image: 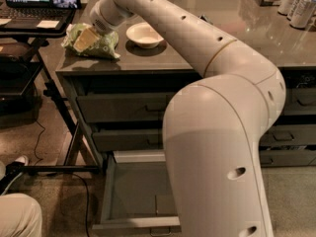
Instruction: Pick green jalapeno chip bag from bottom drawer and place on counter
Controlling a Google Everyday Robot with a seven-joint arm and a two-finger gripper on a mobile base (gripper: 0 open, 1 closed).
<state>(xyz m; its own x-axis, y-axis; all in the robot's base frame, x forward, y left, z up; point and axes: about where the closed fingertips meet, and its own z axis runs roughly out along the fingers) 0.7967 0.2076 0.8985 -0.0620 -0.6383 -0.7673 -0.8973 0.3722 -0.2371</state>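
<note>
The bag (102,46) lies on the counter's (212,46) left corner, the gripper (85,38) open just above it. A white bowl (144,34) sits just beside it; a laptop table (34,26) stands left. The arm (217,112) hides much of the open drawer (136,196) below

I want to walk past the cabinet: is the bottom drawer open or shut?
Open: the bottom drawer is pulled out, its grey floor showing. The gripper is up at the chip bag on the counter.
</note>
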